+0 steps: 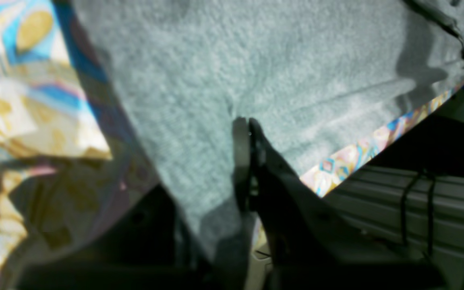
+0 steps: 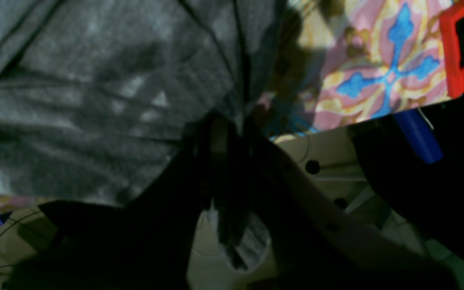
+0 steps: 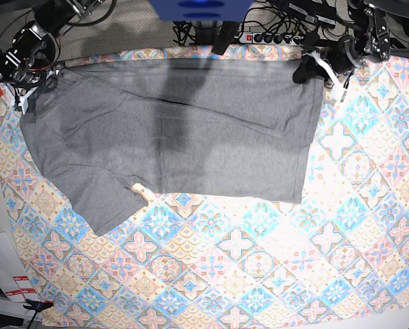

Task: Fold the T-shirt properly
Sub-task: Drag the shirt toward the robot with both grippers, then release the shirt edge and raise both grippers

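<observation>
Patterned cloth [image 3: 259,260] is spread over the whole table, and the grey T-shirt [image 3: 190,130] is laid across its far half, one sleeve [image 3: 98,202] splayed toward the near side. Both far corners are pinched: the left gripper [image 1: 243,123] is pressed together on the fabric, the right gripper [image 2: 232,129] likewise clamped on a bunched fold. For a clean fold, it is judged, the two corners should be drawn taut at the far edge and let go there, so the edge is kept straight and no crease is dragged in.
</observation>
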`<state>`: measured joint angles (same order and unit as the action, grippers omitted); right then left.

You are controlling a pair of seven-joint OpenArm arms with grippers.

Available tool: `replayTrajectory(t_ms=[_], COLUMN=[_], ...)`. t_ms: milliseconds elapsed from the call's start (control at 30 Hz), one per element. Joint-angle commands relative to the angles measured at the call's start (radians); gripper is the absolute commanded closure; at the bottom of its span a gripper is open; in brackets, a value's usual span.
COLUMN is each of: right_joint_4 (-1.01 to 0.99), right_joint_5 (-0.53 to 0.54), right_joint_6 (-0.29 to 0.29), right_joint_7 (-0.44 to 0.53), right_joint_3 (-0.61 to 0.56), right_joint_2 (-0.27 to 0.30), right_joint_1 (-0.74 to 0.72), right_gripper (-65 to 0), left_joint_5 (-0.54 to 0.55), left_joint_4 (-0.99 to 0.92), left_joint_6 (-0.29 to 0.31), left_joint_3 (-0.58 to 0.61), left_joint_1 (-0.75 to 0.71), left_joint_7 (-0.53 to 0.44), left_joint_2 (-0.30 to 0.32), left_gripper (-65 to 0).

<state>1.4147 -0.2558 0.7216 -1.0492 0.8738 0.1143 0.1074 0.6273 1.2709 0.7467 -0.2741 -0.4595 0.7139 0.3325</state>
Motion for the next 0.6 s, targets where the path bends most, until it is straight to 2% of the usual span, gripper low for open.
replayTrajectory(t_ms=[0, 433, 567], right_joint_4=[0.016, 0.015, 0.024], right_joint_5=[-0.030, -0.032, -0.032], right_joint_6=[-0.023, -0.023, -0.023], right_joint_7=[0.004, 0.010, 0.013], right_joint_3=[0.009, 0.005, 0.005], right_joint_2=[0.026, 0.026, 0.026], right_joint_1=[-0.005, -0.013, -0.013], right_gripper=[-0.7, -1.2, -7.3], left_joint_5=[-0.142, -0.168, -0.172], left_joint_4=[-0.013, -0.015, -0.017], left_joint_6=[-0.049, -0.049, -0.049], left_joint_3=[0.002, 0.002, 0.002], left_joint_1=[-0.040, -0.051, -0.046], left_joint_7=[0.134, 0.138, 0.141], left_joint_2=[0.014, 0.012, 0.012], left_gripper=[-1.0, -1.6, -2.2])
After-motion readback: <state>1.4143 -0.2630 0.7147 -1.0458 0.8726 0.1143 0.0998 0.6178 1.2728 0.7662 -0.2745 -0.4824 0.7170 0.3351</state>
